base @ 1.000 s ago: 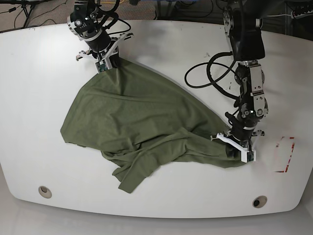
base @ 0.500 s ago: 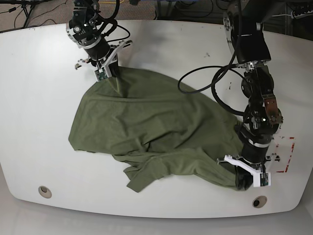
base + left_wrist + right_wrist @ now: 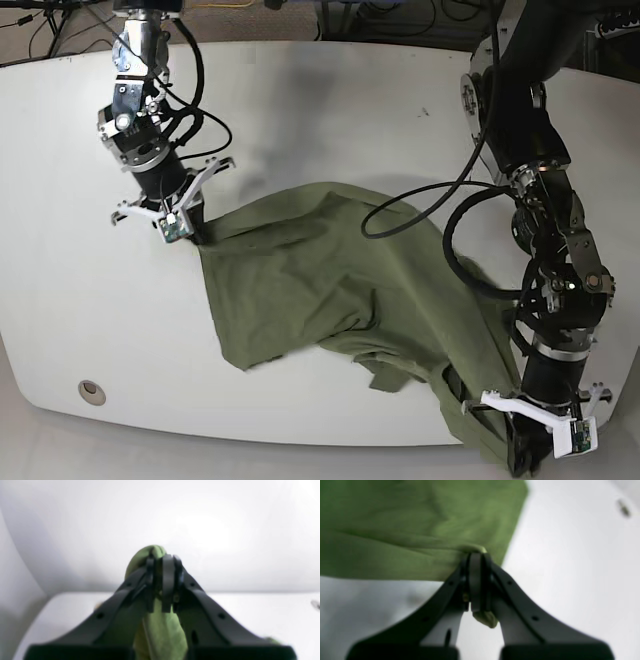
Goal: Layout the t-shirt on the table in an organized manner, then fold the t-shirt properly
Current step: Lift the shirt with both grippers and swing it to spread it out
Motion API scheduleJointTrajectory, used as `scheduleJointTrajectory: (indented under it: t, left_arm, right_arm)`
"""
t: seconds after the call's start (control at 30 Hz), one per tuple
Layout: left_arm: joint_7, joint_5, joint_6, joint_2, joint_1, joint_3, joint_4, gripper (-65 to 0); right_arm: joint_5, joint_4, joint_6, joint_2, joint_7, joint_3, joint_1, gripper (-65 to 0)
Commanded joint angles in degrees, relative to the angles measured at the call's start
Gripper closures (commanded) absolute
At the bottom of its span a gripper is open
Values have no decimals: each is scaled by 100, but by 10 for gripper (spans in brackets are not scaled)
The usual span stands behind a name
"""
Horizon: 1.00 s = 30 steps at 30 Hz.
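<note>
The olive-green t-shirt is lifted at both ends off the white worktop, stretched between the two end effectors. The right end effector is clenched on a bunched corner of the fabric, the cloth spreading away from its tips. The left end effector, well apart at the worktop's near edge, pinches another fold, with fabric bulging past its tips and trailing back beneath it.

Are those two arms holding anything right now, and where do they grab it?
Both hold the t-shirt by its edges: the right fingers pinch one edge, the left fingers pinch a bunched bit at the opposite end.
</note>
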Motion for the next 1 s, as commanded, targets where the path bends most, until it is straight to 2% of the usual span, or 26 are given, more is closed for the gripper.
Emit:
scheduleJointTrajectory:
  t: [0.0, 0.1, 0.37, 0.63, 0.83, 0.97]
  left_arm:
    - [-205, -36, 7, -20, -412, 1, 117, 0]
    - [-144, -36, 16, -20, -693, 1, 100, 0]
    - [252, 17, 16, -20, -1458, 1, 100, 0]
    - [410, 236, 16, -20, -1537, 1, 337, 0]
    - [410, 254, 16, -29, -1502, -35, 311, 0]
    - [410, 236, 16, -55, -1212, -43, 311, 0]
  right_arm:
    - [74, 124, -5, 303, 157, 20, 457, 0]
    - [74, 124, -5, 541, 131, 20, 835, -2]
    - [127, 124, 30, 1174, -361, 135, 1978, -2]
    - [135, 89, 39, 1613, -783, 407, 2927, -2]
    - [135, 89, 39, 1675, -827, 785, 2760, -2]
    - [135, 115, 48, 1508, -827, 1075, 2382, -2]
